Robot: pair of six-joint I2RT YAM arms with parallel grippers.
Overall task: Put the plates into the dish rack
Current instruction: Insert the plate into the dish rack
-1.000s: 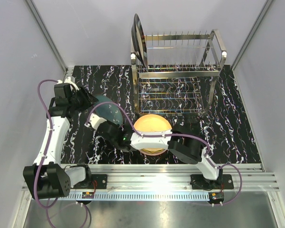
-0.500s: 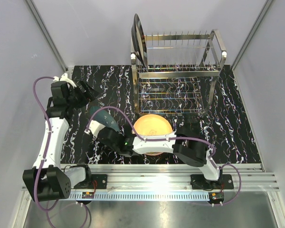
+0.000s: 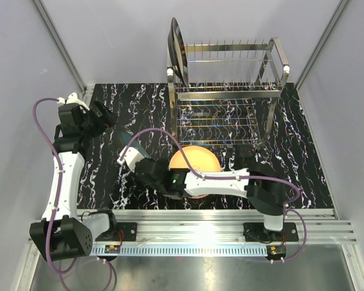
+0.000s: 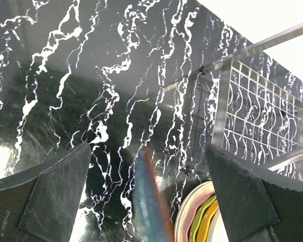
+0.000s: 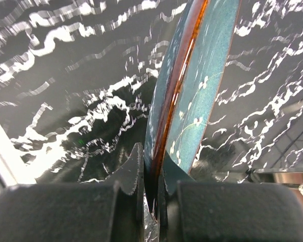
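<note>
Leftmost, the left gripper hangs over the black white-veined table with its two dark fingers spread wide and nothing between them in contact. In its wrist view, the rim of a teal plate rises edge-on in the gap between those fingers, apart from both.

Just to the right, the right arm reaches across from its base toward the left half of the table. The right gripper is clenched on that teal plate: its fingers pinch the rim from both sides. The plate stands nearly upright with its edge toward the camera. It shows a glossy orange-brown band along the rim and pale sprigs on the teal face. Whether its lower edge touches the table cannot be told.

Near the middle of the table, partly under the right arm, lies a stack of plates with an orange one on top. The left wrist view shows pink, yellow-green and cream rims at the stack's edge.

Farther right and toward the back stands the chrome dish rack, with a row of thin upright tines along its upper tier. One dark plate stands on edge at its left end, leaning slightly. The other slots to its right hold nothing.
</note>
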